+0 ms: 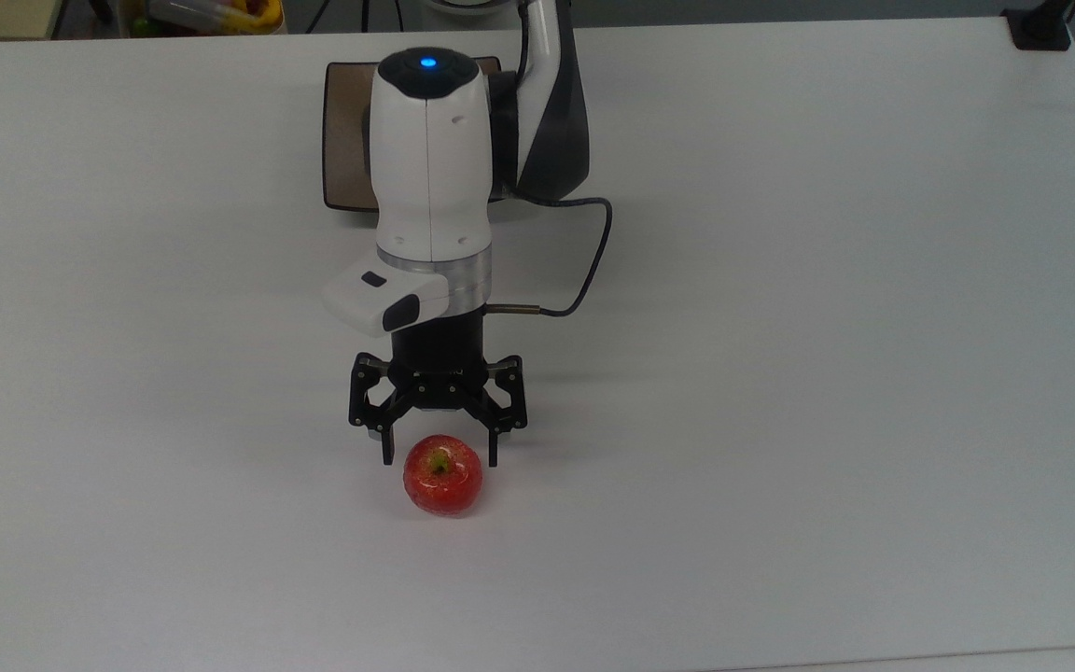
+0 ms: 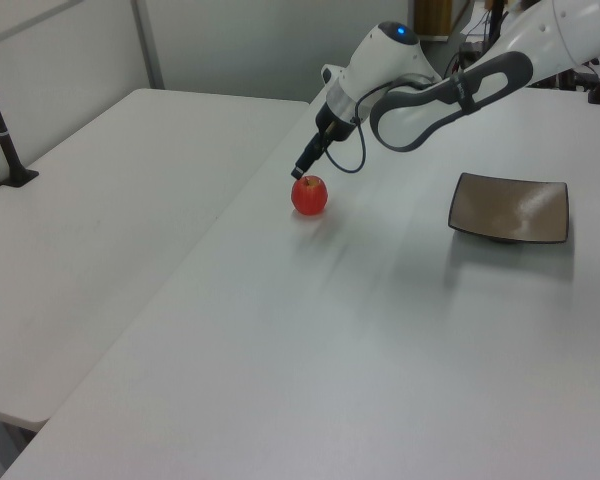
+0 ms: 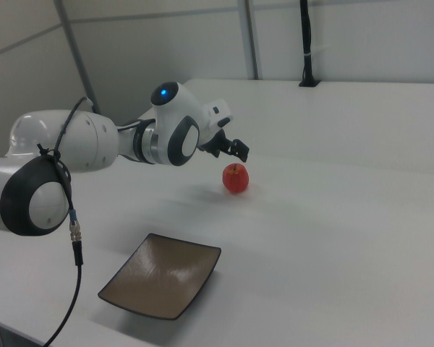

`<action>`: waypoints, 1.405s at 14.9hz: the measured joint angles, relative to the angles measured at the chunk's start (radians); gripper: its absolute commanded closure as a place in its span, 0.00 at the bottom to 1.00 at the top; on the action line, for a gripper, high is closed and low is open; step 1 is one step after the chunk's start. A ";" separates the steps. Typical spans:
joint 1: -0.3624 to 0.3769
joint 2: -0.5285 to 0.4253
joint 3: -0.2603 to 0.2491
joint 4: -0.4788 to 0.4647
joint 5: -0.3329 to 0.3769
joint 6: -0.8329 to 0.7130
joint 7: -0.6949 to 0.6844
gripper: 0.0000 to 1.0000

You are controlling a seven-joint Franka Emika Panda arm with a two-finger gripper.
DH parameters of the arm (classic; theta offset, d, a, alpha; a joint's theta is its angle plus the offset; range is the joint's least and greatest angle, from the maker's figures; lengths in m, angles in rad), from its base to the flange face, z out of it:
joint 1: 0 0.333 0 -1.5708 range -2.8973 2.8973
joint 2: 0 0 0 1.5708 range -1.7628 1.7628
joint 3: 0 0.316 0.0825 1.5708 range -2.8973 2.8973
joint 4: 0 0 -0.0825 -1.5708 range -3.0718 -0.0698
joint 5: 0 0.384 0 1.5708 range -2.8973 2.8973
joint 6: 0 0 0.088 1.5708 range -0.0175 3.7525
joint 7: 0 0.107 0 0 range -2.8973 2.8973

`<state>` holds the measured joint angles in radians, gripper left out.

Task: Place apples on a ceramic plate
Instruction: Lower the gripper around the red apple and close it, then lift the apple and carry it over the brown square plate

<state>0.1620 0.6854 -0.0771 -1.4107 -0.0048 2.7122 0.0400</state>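
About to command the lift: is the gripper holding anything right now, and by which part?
Nothing is held. The gripper is open, just above the apple, which sits on the table.

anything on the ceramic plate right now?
Nothing: in the left and right views the ceramic plate is bare. The top view's arm covers most of it. The apple sits on the table, under the open gripper.

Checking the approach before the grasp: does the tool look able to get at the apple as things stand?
Probably yes. The tool hangs open just above the apple, its fingers spread wider than the fruit, and nothing else stands near it on the white table.
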 measured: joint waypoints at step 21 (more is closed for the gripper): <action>0.001 0.088 0.000 0.046 -0.102 0.031 0.000 0.57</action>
<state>0.1628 0.7734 -0.0772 -1.3650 -0.1068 2.7434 0.0400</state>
